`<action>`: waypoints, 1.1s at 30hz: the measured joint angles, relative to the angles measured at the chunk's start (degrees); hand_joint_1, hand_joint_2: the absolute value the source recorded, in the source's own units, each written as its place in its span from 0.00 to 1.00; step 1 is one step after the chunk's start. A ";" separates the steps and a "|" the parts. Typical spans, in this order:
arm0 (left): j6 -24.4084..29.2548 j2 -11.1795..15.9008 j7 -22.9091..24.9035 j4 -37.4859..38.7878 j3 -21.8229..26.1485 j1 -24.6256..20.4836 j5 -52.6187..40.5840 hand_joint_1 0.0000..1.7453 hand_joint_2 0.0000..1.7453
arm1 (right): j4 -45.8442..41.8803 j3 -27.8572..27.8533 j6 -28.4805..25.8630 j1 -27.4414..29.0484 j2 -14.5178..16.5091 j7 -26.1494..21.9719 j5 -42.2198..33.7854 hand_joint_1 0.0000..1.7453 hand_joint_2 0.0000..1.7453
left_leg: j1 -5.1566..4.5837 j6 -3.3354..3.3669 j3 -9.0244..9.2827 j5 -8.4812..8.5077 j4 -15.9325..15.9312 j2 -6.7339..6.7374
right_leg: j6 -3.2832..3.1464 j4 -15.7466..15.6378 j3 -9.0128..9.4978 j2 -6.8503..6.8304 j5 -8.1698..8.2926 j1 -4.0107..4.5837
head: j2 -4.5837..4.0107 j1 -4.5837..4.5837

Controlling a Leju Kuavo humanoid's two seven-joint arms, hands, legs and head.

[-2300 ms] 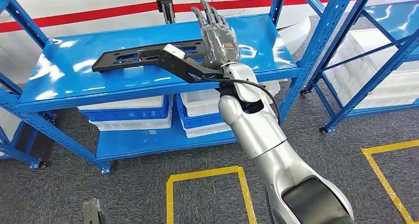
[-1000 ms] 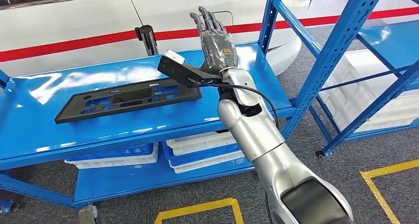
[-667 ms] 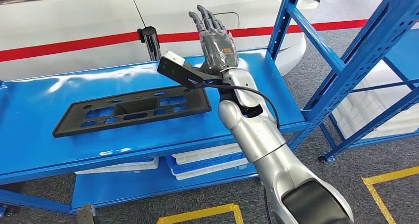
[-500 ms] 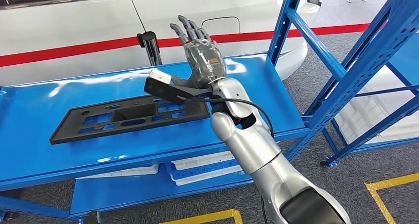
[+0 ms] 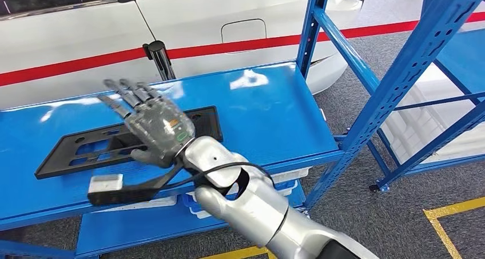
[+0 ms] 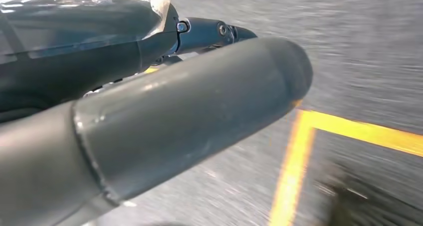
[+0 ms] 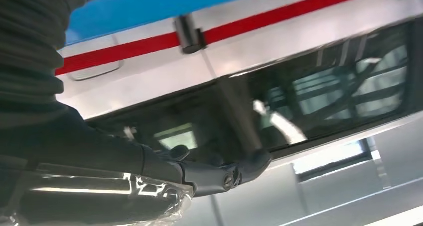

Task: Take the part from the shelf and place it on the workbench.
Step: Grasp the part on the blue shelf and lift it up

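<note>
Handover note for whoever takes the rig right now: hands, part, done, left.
Right hand: open, fingers spread, holding nothing, above the long flat black plastic part with cut-outs.
Left hand: hangs over grey carpet with a yellow floor line; it is open.
Part: lies flat on the top of the glossy blue metal shelf, in front of a white vehicle behind a red barrier belt.
Done: nothing picked up yet.
Left: grip the part, lift it, carry it to the workbench.

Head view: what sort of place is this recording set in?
Probably a vehicle workshop or assembly floor. Blue steel shelving holds a black part, a white vehicle body stands behind it, beyond a red barrier belt, and yellow floor marking lines the grey carpet.
</note>
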 joint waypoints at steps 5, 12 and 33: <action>1.79 -0.54 4.25 0.16 -2.13 0.73 -1.53 0.00 0.00 | -0.59 8.38 0.99 0.30 1.31 0.11 -4.28 0.00 1.00 | 0.31 -2.00 0.03 0.05 -0.09 -0.20 | -0.18 0.03 0.14 -0.23 -0.01 0.31 | 0.00 0.04; 2.81 -0.80 4.48 0.17 -2.42 0.79 -1.57 0.00 0.00 | -0.90 11.51 1.19 0.27 1.34 0.40 -6.01 0.00 1.00 | 0.42 -2.76 0.02 0.16 -0.10 -0.21 | -0.29 0.03 0.16 -0.23 0.06 0.36 | 0.00 0.04; 6.18 -1.96 3.36 0.19 -2.71 0.93 -1.61 0.00 0.00 | 11.83 24.51 -2.61 -4.93 1.29 14.03 -9.85 0.00 1.00 | -0.03 -2.72 0.17 0.20 0.05 -0.24 | -0.26 0.01 0.36 -0.38 0.12 -0.04 | 0.00 0.05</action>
